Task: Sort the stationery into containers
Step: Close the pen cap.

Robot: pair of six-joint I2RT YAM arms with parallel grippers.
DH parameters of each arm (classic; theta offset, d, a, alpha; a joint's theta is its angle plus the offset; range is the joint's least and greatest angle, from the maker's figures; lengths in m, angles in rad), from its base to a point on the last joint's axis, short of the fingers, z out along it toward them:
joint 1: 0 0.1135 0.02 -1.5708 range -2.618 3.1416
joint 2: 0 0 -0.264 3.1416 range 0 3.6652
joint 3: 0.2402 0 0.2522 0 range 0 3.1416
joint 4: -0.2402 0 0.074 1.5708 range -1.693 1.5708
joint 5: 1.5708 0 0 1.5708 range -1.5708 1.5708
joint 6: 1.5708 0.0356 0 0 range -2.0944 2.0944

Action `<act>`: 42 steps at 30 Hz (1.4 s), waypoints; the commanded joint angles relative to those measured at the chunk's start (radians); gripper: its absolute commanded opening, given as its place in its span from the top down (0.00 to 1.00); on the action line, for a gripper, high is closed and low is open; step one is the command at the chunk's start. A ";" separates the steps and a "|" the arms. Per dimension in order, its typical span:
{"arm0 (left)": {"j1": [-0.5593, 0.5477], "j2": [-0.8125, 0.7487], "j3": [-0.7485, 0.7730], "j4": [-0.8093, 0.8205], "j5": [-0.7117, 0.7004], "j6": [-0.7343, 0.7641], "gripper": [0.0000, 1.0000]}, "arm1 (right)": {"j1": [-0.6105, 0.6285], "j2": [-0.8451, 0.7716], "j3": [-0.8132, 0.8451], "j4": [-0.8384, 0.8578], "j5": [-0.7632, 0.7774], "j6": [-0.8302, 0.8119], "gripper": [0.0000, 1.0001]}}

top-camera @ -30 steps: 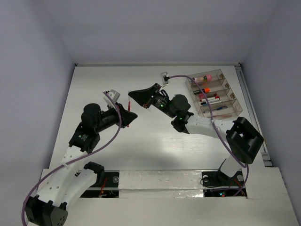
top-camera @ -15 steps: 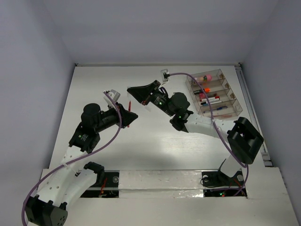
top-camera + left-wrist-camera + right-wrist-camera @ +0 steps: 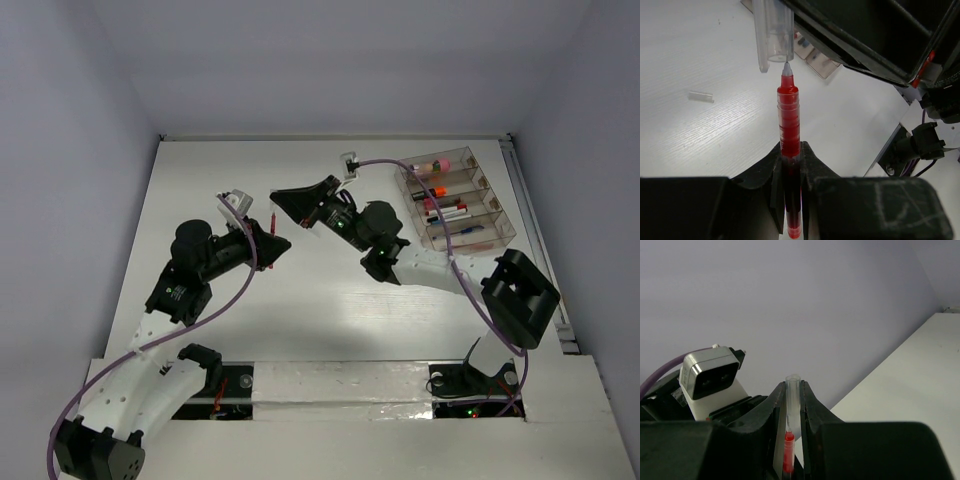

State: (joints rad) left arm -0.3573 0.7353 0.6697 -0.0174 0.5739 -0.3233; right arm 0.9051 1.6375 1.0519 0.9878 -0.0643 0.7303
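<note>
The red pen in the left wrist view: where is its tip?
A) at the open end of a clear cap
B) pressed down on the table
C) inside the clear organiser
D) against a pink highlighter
A: the red pen, clamped in the left gripper, has its tip right at the mouth of the clear cap, which the right gripper holds.

A fixed camera looks down on the whole table (image 3: 200,180) from above and behind my bases. Each wrist camera looks closely along my jaws, and the right one faces the wall (image 3: 790,300). Both wrist views share the red pen (image 3: 789,125) and the clear cap (image 3: 774,30).
</note>
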 commanded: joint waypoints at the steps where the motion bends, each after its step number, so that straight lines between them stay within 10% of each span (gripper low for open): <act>1: 0.008 -0.017 0.018 0.048 -0.011 0.000 1.00 | 0.015 -0.030 -0.007 0.071 0.000 -0.008 1.00; 42: 0.026 0.006 0.071 0.088 -0.054 -0.034 1.00 | 0.084 -0.079 -0.242 0.075 -0.075 0.054 1.00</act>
State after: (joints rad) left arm -0.3546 0.7383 0.6693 -0.0784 0.6212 -0.3408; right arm 0.9470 1.6024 0.8703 1.1088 -0.0540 0.8024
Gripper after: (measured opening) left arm 0.083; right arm 0.188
